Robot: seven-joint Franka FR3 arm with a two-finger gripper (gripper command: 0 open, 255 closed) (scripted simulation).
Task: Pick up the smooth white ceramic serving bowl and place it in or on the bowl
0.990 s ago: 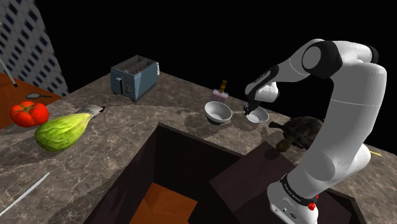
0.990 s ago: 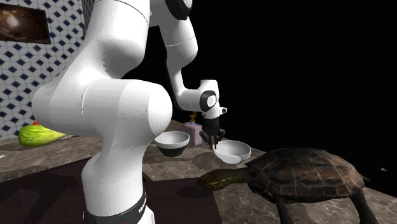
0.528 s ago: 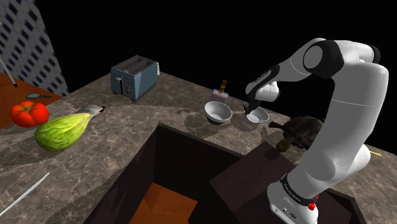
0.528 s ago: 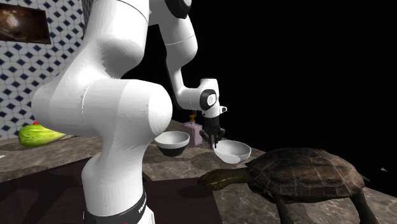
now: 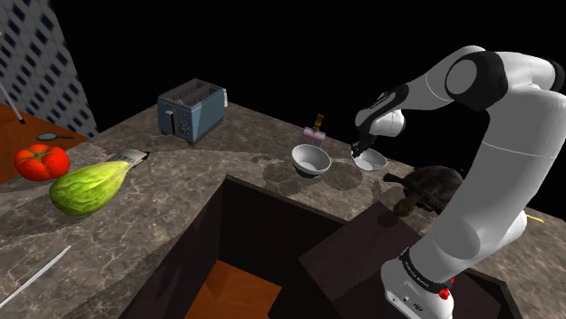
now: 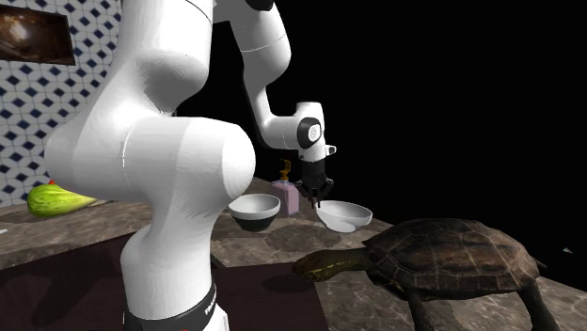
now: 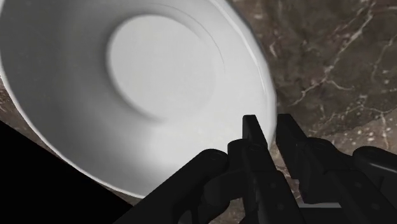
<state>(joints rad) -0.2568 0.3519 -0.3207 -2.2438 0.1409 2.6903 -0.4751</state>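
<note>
holding the shallow, smooth white serving bowl (image 7: 140, 83) by its rim, the jaws stand nearly together, clamped on the thin wall, one finger inside and one outside. the bowl hangs just above the dark marbled desk (image 5: 181, 181), near the deeper white bowl with a dark outside (image 5: 311, 159). the lift looks to be in hand; next it needs carrying over that bowl and lowering level.
</note>
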